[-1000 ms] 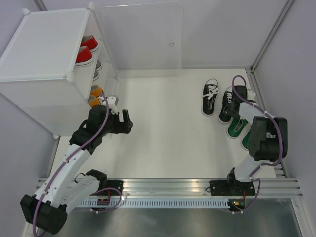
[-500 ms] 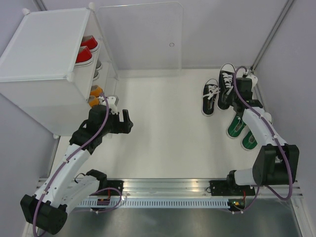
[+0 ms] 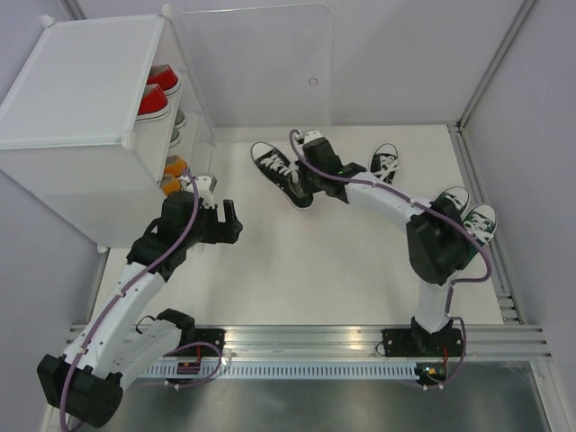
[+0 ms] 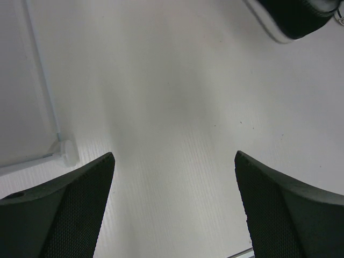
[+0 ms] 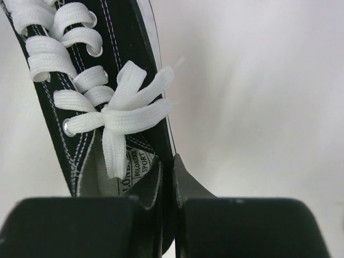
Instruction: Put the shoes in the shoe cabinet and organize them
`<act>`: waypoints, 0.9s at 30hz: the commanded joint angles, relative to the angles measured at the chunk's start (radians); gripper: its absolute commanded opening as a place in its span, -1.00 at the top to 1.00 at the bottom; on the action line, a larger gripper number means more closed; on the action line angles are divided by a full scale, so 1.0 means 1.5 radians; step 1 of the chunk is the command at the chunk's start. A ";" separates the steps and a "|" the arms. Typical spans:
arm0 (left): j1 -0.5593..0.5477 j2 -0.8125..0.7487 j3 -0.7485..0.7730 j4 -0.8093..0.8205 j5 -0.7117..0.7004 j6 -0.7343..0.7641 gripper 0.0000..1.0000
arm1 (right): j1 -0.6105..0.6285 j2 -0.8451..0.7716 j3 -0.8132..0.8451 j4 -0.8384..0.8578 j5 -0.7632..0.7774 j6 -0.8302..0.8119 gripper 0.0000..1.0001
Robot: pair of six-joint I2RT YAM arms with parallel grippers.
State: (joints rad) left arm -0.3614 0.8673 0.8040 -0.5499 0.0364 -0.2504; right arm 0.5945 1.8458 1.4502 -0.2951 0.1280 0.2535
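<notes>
My right gripper (image 3: 302,183) (image 5: 167,167) is shut on the side wall of a black shoe (image 3: 274,166) (image 5: 119,48) near its heel, holding it over the table's middle back, toe toward the shoe cabinet (image 3: 79,99). The shoe's heel shows at the top right of the left wrist view (image 4: 293,16). Its black partner (image 3: 385,160) lies further right. Two green shoes (image 3: 463,211) lie at the right edge. Red shoes (image 3: 157,90), a grey shoe (image 3: 178,120) and orange shoes (image 3: 173,173) sit on the cabinet's shelves. My left gripper (image 3: 230,221) (image 4: 173,161) is open and empty beside the cabinet.
The cabinet's clear door panel (image 3: 256,72) stands swung open along the back wall. A cabinet foot connector (image 4: 69,152) is just left of my left fingers. A metal rail (image 3: 306,340) runs along the near edge, and walls close in the right side.
My right arm has swung from the right edge to the table's middle, carrying the black shoe leftward toward the cabinet. The green shoes are still partly covered. The left arm has not moved.
</notes>
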 commanded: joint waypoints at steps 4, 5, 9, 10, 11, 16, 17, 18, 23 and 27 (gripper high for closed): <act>0.001 0.004 -0.004 0.024 0.005 0.026 -0.89 | 0.096 0.182 0.183 0.037 -0.025 -0.056 0.99; 0.001 0.006 -0.004 0.024 0.008 0.027 -0.89 | 0.104 0.200 0.200 0.034 -0.028 -0.058 0.99; 0.002 0.014 -0.006 0.024 0.010 0.029 -0.89 | 0.123 0.254 0.251 0.022 -0.013 -0.054 0.58; 0.002 0.017 -0.005 0.024 0.013 0.030 -0.89 | 0.124 0.250 0.253 0.022 -0.004 -0.050 0.49; 0.002 0.018 -0.006 0.024 0.013 0.031 -0.89 | 0.123 0.234 0.251 0.022 0.024 -0.047 0.38; 0.001 0.030 -0.004 0.025 0.018 0.033 -0.89 | 0.124 0.151 0.211 -0.007 0.162 -0.048 -0.21; 0.001 0.034 -0.003 0.024 0.026 0.033 -0.89 | 0.124 0.116 0.199 -0.011 0.188 -0.047 -0.28; 0.000 0.037 0.000 0.024 0.034 0.033 -0.89 | 0.123 0.095 0.185 -0.015 0.237 -0.043 -0.39; -0.018 0.056 0.019 0.019 0.056 0.007 -0.89 | 0.123 -0.043 0.058 -0.031 0.295 -0.019 -0.48; -0.070 0.091 0.049 0.008 0.032 -0.047 -0.86 | 0.123 -0.204 -0.093 -0.031 0.305 0.035 -0.51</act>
State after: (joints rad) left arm -0.4221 0.9756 0.8131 -0.5499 0.0822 -0.2546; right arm 0.7769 1.6619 1.4338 -0.3202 0.5121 0.2359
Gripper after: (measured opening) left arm 0.937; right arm 0.752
